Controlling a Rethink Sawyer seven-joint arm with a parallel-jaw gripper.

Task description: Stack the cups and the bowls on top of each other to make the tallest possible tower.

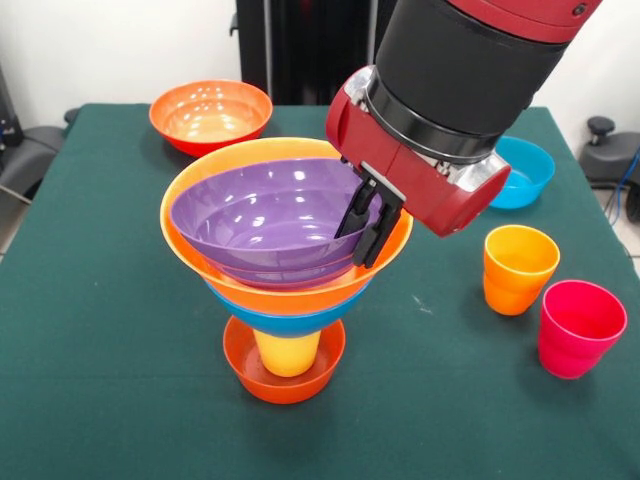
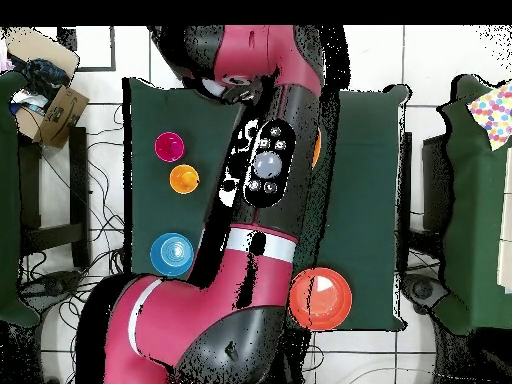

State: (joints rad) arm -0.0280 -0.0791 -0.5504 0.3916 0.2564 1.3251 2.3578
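Front view: the arm slants down from one o'clock, its gripper (image 1: 366,224) clenched on the purple bowl's (image 1: 270,222) right rim atop the tower (image 1: 285,300) at desk (image 1: 120,330) centre, with open cloth at six and nine o'clock, cups at three.

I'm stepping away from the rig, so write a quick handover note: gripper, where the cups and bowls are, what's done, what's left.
Gripper: shut on the purple bowl, at its rim.
Tower: small red-orange bowl at the base, yellow cup, blue bowl, large light orange bowl, purple bowl tilted on top.
Loose on the table: medium red-orange bowl, teal-blue bowl, orange cup, pinkish red cup.
Left: settle the purple bowl, release it, then stack the loose pieces.
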